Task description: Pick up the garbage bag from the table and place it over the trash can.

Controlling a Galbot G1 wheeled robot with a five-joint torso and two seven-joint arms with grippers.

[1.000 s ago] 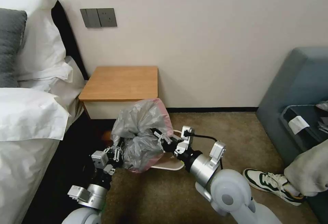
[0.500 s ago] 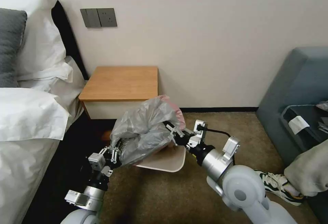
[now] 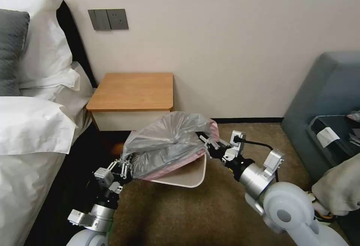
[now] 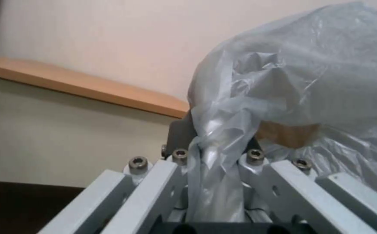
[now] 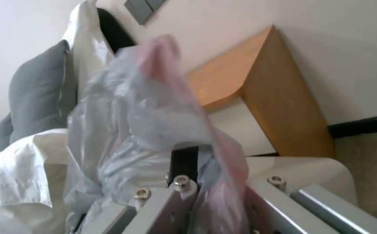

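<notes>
1. Nearest, low at the bag's left end: left gripper [image 3: 125,166], fingers pinched onto a gathered fold of the garbage bag [image 3: 168,143]; in the left wrist view the twisted plastic [image 4: 216,169] runs straight down between the closed fingers.
2. Across from it, at the bag's right end and slightly higher: right gripper [image 3: 208,143], clamped onto the pinkish-red rim; in the right wrist view the pink edge [image 5: 223,182] pinned between the closed fingers.
3. Between the two grips: bag stretched into a wide, puffed span, long axis running from left gripper to right gripper, off the table [image 3: 135,90] entirely and held in the air.
4. Directly beneath that span: trash can [image 3: 187,174], near rim and right corner showing below the plastic, left part hidden under the bag. Judged: mouth opening roughly aligned with the can, so remaining travel mostly downward from both grips.
5. Neither arm clearly nearer to the can; each beside one end of it. Whether the pink rim already touches the can's edge: cannot tell.
6. Farthest, beyond the bag and both grippers: table against the wall, top bare.
</notes>
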